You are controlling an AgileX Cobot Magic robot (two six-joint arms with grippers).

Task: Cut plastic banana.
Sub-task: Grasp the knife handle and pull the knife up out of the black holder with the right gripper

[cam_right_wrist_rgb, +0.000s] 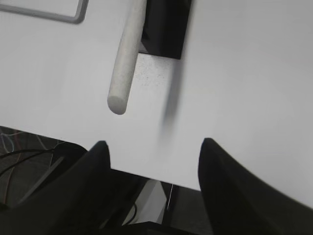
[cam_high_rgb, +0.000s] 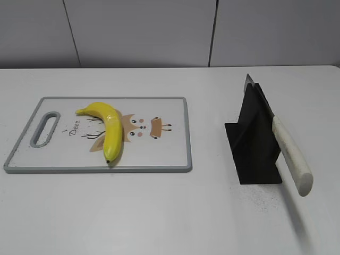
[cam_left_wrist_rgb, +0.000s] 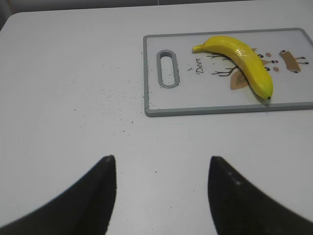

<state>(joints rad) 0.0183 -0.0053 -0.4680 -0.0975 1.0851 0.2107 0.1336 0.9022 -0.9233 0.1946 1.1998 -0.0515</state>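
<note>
Bare table (cam_high_rgb: 159, 212) all around. Plastic banana (cam_high_rgb: 108, 131) on cutting board (cam_high_rgb: 170, 159), well left of knife (cam_high_rgb: 289, 154) slotted in black holder (cam_high_rgb: 255, 154). Left gripper (cam_left_wrist_rgb: 161, 169) and right gripper (cam_right_wrist_rgb: 154, 152) gaping, empty.

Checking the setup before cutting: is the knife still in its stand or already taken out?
In its stand. The knife sits slotted in the black holder, white handle sticking out; neither gripper touches it.

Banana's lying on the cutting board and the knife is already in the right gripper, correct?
Not quite. The banana does lie on the cutting board, but the knife sits in its black stand. The right wrist view shows the right gripper open and short of the handle.
</note>
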